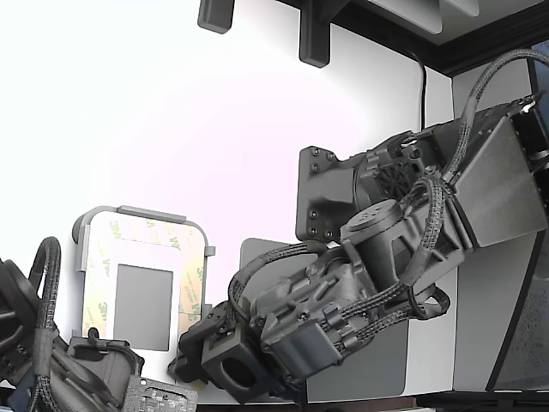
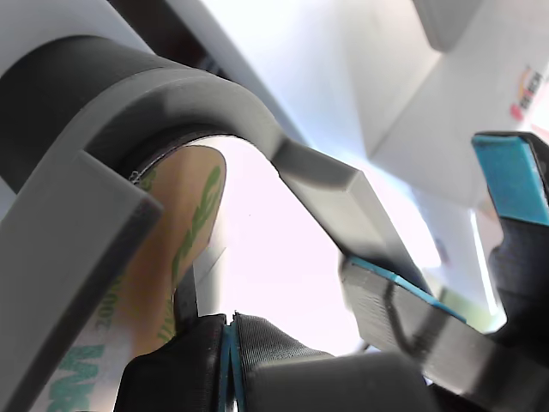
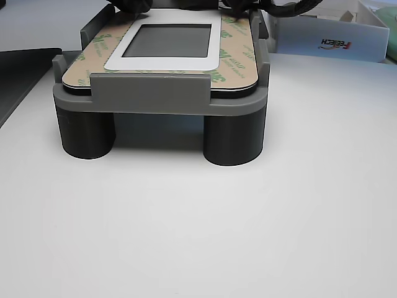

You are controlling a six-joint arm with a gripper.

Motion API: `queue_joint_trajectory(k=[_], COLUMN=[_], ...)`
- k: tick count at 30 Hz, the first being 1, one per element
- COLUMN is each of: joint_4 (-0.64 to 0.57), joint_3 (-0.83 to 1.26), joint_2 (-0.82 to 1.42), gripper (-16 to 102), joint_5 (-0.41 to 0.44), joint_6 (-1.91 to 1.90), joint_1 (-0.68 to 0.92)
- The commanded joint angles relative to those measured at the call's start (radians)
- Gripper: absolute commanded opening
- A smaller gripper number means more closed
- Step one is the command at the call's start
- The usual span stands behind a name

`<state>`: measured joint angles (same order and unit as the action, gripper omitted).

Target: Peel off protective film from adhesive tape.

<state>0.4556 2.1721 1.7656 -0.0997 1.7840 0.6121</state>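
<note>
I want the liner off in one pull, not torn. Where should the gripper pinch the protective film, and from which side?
Probably at a rounded corner of the protective film, coming in from outside the grey tray. The liner lies flat as a border, so only its outer edge offers a lip. The gripper looks shut right beside such a corner.

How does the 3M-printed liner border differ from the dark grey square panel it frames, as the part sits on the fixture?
The cream paper liner printed with green 3M logos forms a frame of strips running along the part's edges; the dark grey square panel is one solid patch in the middle. The liner is pale and patterned, while the panel is plain and dark. A white margin separates them. Both lie flat on the same part, held in the grey raised tray.
</note>
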Motion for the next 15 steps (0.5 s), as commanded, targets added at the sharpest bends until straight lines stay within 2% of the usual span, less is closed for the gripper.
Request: queue_joint_trajectory(k=[1, 15], joint_4=[-0.014, -0.031], joint_3=[-0.015, 0.009], joint_2=[0.026, 0.026], gripper=[-10, -10], joint_5=[-0.003, -0.009], joint_6=[0.002, 0.040], joint_1=[-0.012, -0.020])
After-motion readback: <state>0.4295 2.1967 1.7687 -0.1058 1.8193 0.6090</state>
